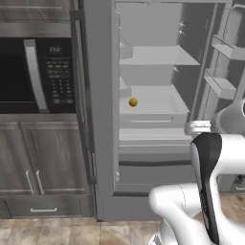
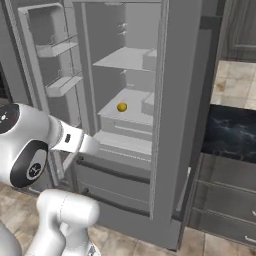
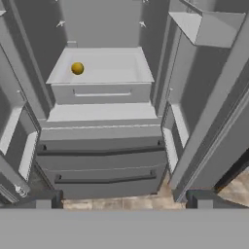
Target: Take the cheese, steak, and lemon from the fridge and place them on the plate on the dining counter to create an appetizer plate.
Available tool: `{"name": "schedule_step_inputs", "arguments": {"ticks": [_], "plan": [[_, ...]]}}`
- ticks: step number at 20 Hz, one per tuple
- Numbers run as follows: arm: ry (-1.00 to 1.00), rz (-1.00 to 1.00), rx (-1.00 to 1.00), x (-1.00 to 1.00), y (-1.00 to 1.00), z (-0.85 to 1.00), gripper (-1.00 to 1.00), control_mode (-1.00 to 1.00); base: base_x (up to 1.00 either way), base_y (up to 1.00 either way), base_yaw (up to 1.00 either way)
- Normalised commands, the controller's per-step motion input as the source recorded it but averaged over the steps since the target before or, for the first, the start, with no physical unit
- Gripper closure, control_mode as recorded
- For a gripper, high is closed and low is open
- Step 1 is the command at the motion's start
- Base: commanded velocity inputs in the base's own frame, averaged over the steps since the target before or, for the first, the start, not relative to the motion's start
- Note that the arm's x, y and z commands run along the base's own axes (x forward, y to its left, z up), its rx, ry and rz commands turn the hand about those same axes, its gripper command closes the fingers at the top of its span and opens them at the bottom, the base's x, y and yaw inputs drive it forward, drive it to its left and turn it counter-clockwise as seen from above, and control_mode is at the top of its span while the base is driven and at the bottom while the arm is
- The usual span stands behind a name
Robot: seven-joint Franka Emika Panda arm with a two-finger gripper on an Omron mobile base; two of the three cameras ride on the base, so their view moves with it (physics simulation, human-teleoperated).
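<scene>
The lemon (image 1: 133, 102) is a small round yellow-orange ball lying alone on a pale grey shelf of the fridge (image 1: 103, 119), toward the left side of that shelf as my hand camera sees it, above a drawer front with a thin handle. The fridge stands open, a tall grey steel-look body with pale inner shelves. My gripper (image 3: 124, 200) is spread wide, its two dark finger tips far apart at the bottom of the hand view, holding nothing and touching nothing; it sits well out in front of the fridge, raised above the height of the drawers, far from the lemon. The left base view gives me the black microwave (image 1: 36, 74) with its keypad set in grey cabinets just left of the fridge, and door bins on the right. The right base view gives me the other door with its bins on the left, and a stretch of black marble-look countertop (image 2: 230, 135) beyond the fridge's right side.
</scene>
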Motion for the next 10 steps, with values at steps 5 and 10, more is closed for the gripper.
{"name": "schedule_step_inputs", "arguments": {"ticks": [5,10], "plan": [[0.00,0.00,0.00,0.00,0.00,0.00,-1.00,1.00,0.53,0.00,0.00],[0.00,0.00,0.00,0.00,0.00,0.00,-1.00,1.00,0.39,0.08,0.00]]}}
